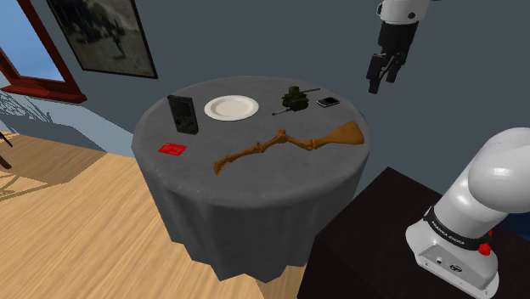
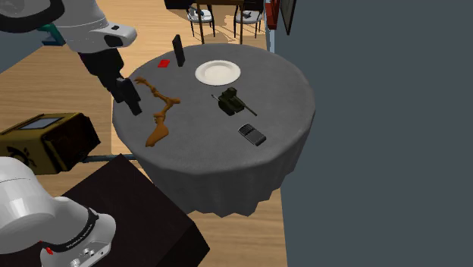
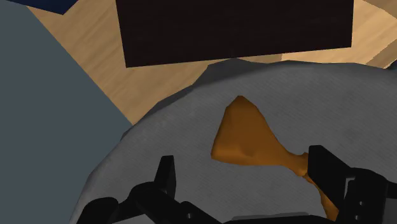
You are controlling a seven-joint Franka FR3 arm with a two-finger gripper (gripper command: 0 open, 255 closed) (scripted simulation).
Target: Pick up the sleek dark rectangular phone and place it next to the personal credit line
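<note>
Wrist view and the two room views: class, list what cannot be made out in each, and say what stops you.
Wrist view: the orange-brown object runs its thin end behind a black finger and off the edge.
Shoulder view: the red card has print too small to read.
Shoulder view: the framed picture is cut off by the top edge.

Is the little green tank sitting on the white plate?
No, the tank stands on the grey tablecloth beside the plate, with a gap between them.
</note>
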